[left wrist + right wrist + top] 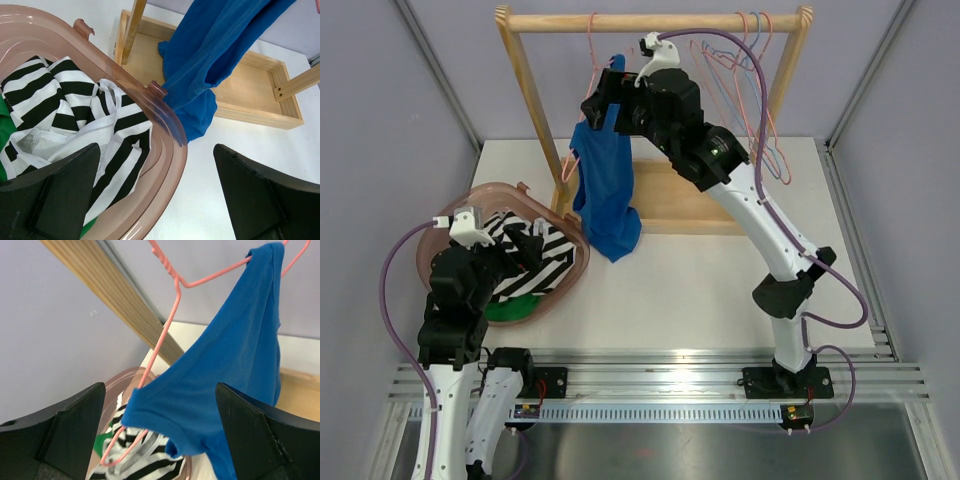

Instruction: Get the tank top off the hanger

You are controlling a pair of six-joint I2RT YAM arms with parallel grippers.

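The blue tank top [235,355] hangs from the pink wire hanger [168,315] on the wooden rail [650,20], one strap hooked over the hanger's end and the other side sagging toward the basket [570,225]. The right gripper [160,440] faces it with fingers spread wide, holding nothing; the left gripper [160,195] hovers over the basket, equally wide and empty. Risk: pulling against the hooked strap would likely snag the fabric and drag the hanger off the rail.

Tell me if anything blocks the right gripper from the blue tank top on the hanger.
Nothing visible does. The right gripper is open and faces the blue tank top with only air between. The wire of the pink hanger runs along the cloth's left edge, so a grasp there may catch it.
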